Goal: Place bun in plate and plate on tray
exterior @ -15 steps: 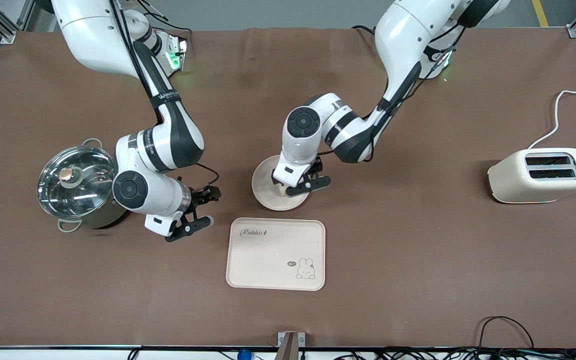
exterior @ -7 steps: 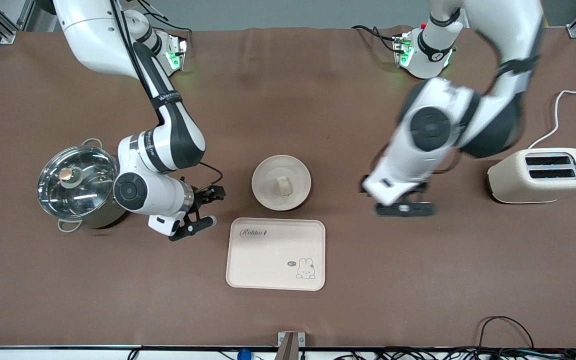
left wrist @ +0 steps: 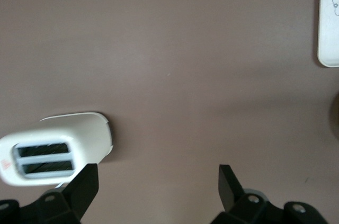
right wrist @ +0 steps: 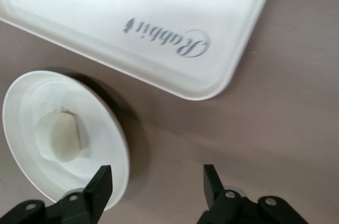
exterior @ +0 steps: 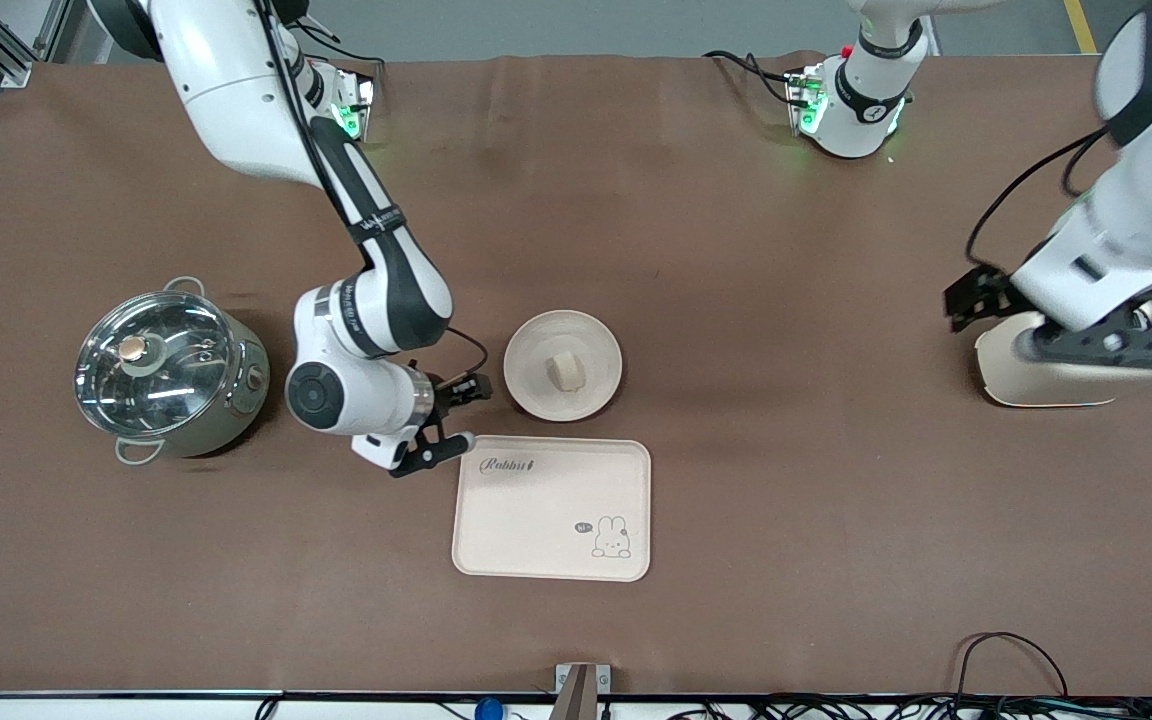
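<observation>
On the round plate [exterior: 563,364], the bun [exterior: 565,370] already sits at its centre, with the Rabbit tray [exterior: 552,508] just nearer the front camera. Beside the plate's rim, toward the pot [exterior: 164,371], the right gripper [exterior: 456,418] has its fingers spread and empty. It should pinch the rim squarely and lift level, lest the bun roll. Over the toaster [exterior: 1036,375], the left gripper [left wrist: 156,184] moves up and away, open.

- Arms: glossy white shells, black joint bands, round black end caps.
- Right arm [exterior: 376,300]: black cable along the link, lettered black band.
- Left arm [exterior: 1126,220]: black cable looped at the wrist.
- Tools: black two-finger units with screws.
- Bases: green lights.
</observation>
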Controlling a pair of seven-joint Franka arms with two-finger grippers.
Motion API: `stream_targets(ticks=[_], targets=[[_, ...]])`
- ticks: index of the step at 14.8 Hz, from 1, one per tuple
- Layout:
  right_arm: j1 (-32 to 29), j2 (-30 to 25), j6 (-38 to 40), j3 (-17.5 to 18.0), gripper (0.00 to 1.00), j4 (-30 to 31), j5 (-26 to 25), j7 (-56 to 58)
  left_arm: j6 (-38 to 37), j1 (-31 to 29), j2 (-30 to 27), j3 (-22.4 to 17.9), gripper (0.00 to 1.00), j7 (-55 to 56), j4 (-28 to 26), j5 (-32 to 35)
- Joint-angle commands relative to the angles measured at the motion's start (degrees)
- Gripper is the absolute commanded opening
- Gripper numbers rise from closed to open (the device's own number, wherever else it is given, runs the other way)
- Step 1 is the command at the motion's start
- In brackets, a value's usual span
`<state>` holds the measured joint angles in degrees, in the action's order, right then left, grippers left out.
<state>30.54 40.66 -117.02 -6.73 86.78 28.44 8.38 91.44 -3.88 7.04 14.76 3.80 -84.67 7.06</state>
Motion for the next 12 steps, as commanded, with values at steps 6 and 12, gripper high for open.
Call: stream_targets(ticks=[6, 12], targets=[[3.8, 4.0, -4.3, -0.3, 0.71, -0.2, 4.1, 0.1, -1.5, 1.2, -5.5, -2.6, 1.0, -0.4, -1.4, -3.3], [4.7, 4.5, -4.4, 0.5, 0.51, -0.2, 4.2, 0.1, -3.7, 3.0, -4.6, -9.8, 1.0, -1.5, 1.3, -11.1]])
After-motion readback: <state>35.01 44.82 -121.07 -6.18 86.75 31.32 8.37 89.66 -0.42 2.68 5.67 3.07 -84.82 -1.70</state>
